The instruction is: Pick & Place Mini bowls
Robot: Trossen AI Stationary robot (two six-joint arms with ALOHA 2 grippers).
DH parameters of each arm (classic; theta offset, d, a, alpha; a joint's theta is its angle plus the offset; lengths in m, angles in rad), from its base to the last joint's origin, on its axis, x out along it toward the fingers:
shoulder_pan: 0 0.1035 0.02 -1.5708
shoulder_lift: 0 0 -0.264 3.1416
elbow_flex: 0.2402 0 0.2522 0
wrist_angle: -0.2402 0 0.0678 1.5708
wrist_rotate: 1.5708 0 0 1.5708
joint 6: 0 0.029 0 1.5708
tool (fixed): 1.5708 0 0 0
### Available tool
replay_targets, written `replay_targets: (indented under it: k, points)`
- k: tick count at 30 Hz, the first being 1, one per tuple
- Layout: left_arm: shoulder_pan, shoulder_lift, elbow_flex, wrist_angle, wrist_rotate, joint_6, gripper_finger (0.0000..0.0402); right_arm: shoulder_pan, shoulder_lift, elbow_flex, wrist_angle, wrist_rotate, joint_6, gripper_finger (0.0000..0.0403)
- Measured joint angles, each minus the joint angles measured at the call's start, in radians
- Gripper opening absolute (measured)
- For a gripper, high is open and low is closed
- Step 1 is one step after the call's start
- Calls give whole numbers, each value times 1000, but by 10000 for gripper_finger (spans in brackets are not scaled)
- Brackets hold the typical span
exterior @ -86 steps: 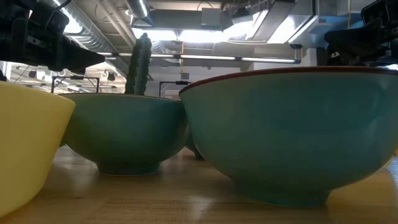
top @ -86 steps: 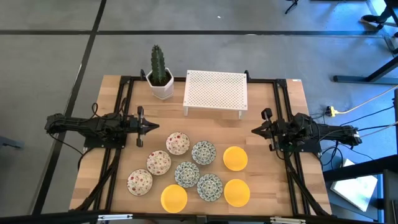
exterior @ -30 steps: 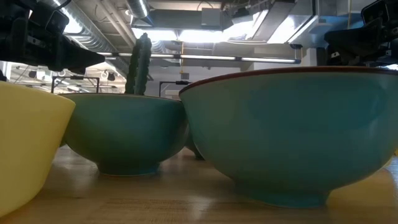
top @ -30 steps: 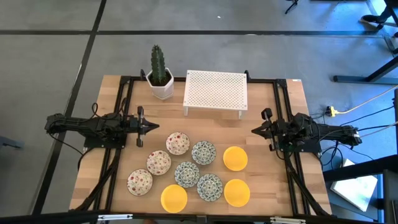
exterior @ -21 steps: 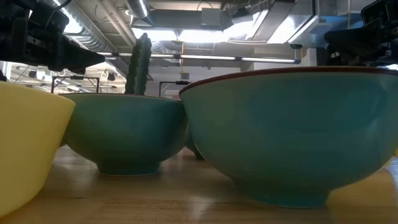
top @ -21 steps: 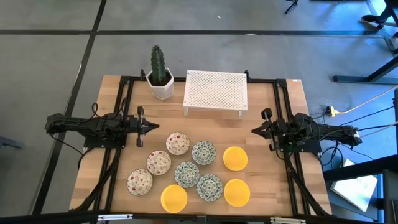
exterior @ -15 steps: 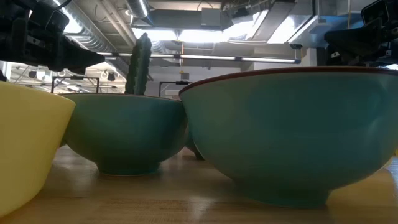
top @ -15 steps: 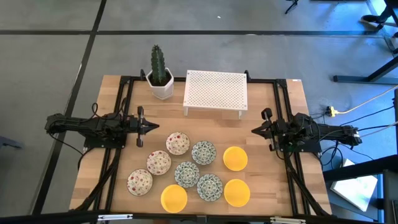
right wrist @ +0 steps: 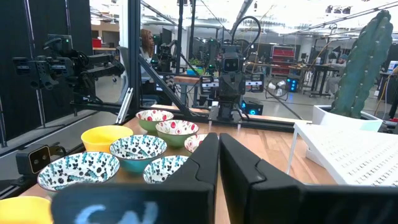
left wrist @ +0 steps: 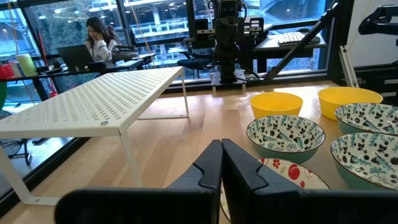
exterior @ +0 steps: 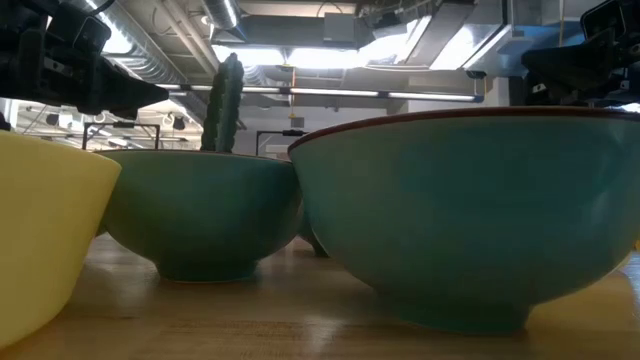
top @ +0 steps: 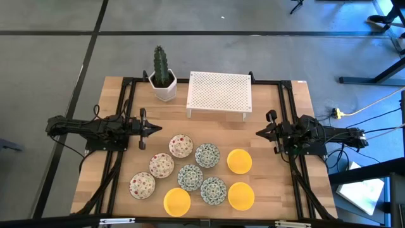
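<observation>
Mini bowls toward the table's near edge
Mini bowls [top: 190, 177] cluster on the table [top: 266, 190]; rack [top: 219, 93] and cactus pot [top: 164, 87] along the far edge

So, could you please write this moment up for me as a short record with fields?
table: wooden table
bowls: nine on the table's near half, none held
yellow bowls: three, e.g.
red-speckled bowls: three, e.g.
blue-green bowls: three, e.g.
rack: white rack, nothing on it
cactus: potted cactus beside the rack
left gripper: shut, holding nothing, at the table's left side
right gripper: shut, holding nothing, at the right side
</observation>
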Motion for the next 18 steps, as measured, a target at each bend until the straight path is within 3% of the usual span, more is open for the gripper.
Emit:
replay_targets:
  k: [18]
  points:
    - [0,0,0,0,0,0,4,0,0,0,-17,-8,-27,16]
